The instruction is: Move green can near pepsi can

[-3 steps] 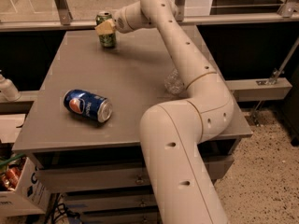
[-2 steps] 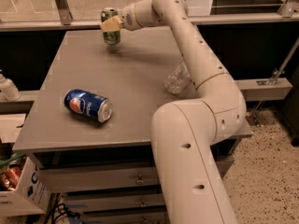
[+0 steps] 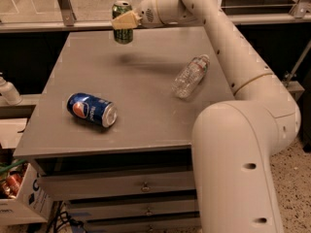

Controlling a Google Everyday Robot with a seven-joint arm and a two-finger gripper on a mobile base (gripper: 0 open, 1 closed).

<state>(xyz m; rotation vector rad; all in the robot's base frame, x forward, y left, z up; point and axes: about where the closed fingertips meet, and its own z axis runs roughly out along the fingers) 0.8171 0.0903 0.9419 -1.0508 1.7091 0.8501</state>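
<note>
The green can (image 3: 122, 23) hangs upright in the air above the far part of the grey table (image 3: 136, 125), with its shadow on the top below it. My gripper (image 3: 124, 21) is shut on the green can from the right side. The pepsi can (image 3: 92, 109), dark blue with the round logo, lies on its side near the table's front left. The green can is well behind the pepsi can and apart from it.
A clear plastic bottle (image 3: 190, 75) lies on its side on the right part of the table. My arm (image 3: 228, 47) arches over the right side. A white bottle (image 3: 8, 92) stands left of the table. A box (image 3: 19, 198) sits on the floor.
My gripper has lifted the green can off the table and carried it a little upward and to the right. The bottle, earlier partly hidden by the arm, now shows.
</note>
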